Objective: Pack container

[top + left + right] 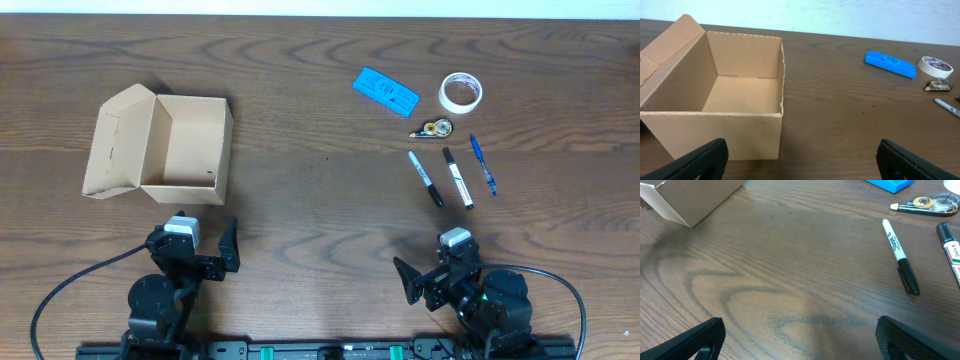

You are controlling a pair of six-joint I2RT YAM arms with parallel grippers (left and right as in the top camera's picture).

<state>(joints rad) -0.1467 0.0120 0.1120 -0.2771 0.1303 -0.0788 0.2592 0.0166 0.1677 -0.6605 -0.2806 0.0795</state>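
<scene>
The tan cardboard container (190, 150) stands open at the left, its flap lid (115, 145) leaning out to the left; it looks empty in the left wrist view (740, 95). My left gripper (205, 255) is open and empty, just in front of the box. My right gripper (430, 280) is open and empty near the front right. At the right lie a thin marker (424, 178), a thicker white marker (458, 177), a blue pen (483, 164), a blue flat case (385, 90), a tape roll (461, 92) and a small tape dispenser (433, 129).
The loose items sit in a cluster at the far right of the brown wooden table (320, 200). The thin marker also shows in the right wrist view (900, 255), ahead and right of the fingers. Cables run along the front edge.
</scene>
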